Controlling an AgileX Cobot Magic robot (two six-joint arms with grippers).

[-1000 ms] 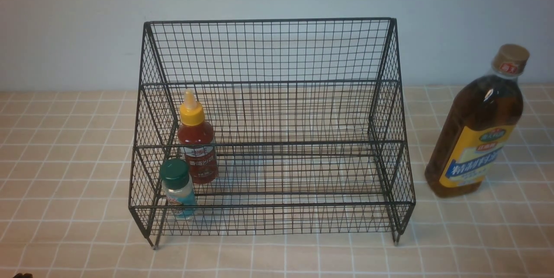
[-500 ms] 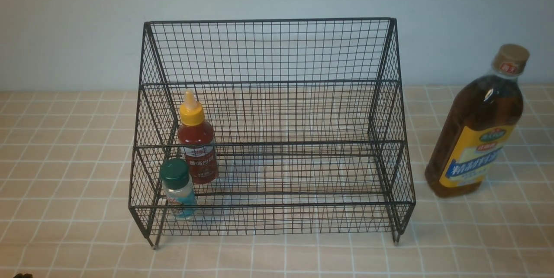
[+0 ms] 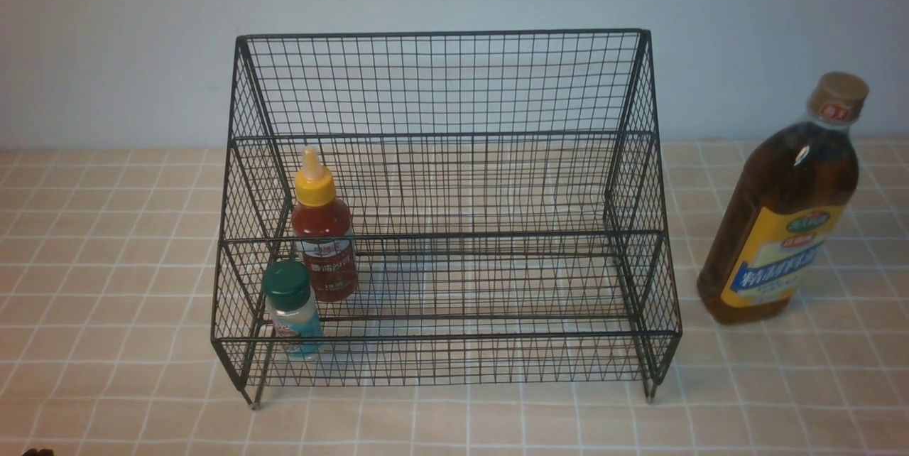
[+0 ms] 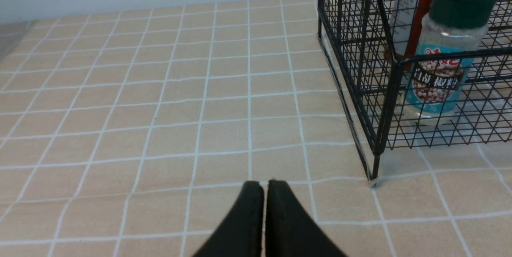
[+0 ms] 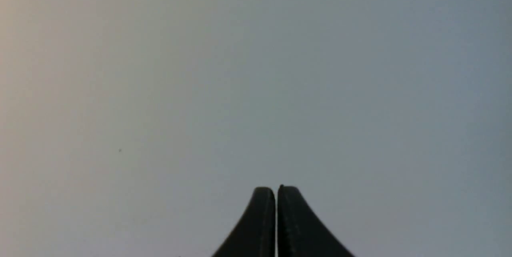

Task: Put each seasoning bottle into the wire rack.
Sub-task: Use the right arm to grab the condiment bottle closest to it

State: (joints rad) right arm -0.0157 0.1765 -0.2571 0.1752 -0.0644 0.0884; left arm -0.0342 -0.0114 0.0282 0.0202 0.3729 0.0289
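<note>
**Ana:** What's on your screens?

**Me:** A black wire rack of thin square mesh, with stepped tiers, a tall back and short legs. It stands on the desk, which is beige tile pattern with white lines. Two bottles stand upright at its left end. The shaker, clear plastic with a dark green cap and teal label, is in the front corner of the lowest tier. The red sauce bottle, with a yellow cone nozzle, is on the same tier, just behind it.

**Ana:** And the third?

**Me:** The amber bottle, tall and glossy with a tan cap, is upright on the desk to the right of the rack, outside it and apart from it.

**Ana:** Anything shifted in the last second?

**Me:** Nothing from the front. The rack and all three bottles sit where they were.

**Ana:** Claws?

**Me:** The left claw is pressed together and empty, over the desk near the rack's left front leg. The right claw is pressed together too, with nothing held. Behind it I get only flat grey, so I can't tell where it points.

**Ana:** Trouble spots?

**Me:** My left wrist view cuts off the red sauce bottle at the top, and the shaker covers part of it. The amber label's print is too small to read. I can't identify a dark speck at the front view's bottom left edge.
</note>
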